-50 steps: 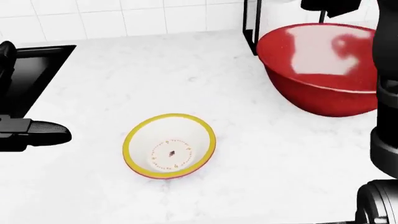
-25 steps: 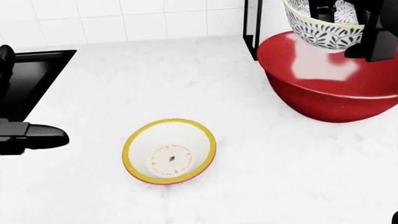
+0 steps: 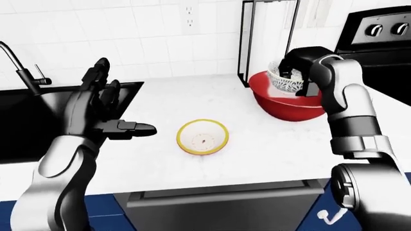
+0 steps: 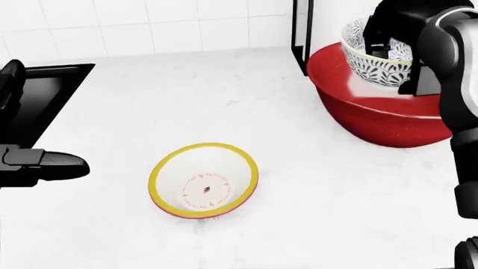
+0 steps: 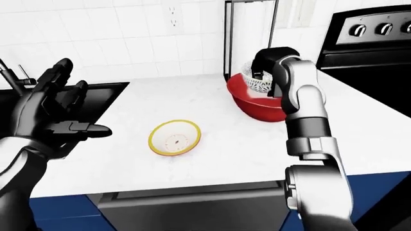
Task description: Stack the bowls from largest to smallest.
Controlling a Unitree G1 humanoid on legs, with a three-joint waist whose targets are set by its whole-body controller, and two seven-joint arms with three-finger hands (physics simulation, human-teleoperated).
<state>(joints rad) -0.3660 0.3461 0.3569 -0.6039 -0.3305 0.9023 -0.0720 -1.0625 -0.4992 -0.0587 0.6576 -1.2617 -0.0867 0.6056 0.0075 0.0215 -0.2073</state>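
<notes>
three bowls on the white bench (image 4: 314, 185): the right hand (image 4: 388, 22) is clamped on one patterned bowl (image 4: 374, 59) held above one red bowl (image 4: 366, 112); one yellow-rimmed bowl (image 4: 203, 180) stands alone, well apart. the left hand (image 3: 106, 113) hovers, fingers spread.

On the counter (image 4: 224, 84), the small bowl (image 4: 203, 180) sits near centre; at two o'clock the patterned bowl is held over the big bowl (image 4: 374, 115); sink (image 3: 25, 115) at nine.

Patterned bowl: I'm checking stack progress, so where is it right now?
In the head view's upper right, the patterned bowl hangs above the red bowl, gripped by the right hand.
</notes>
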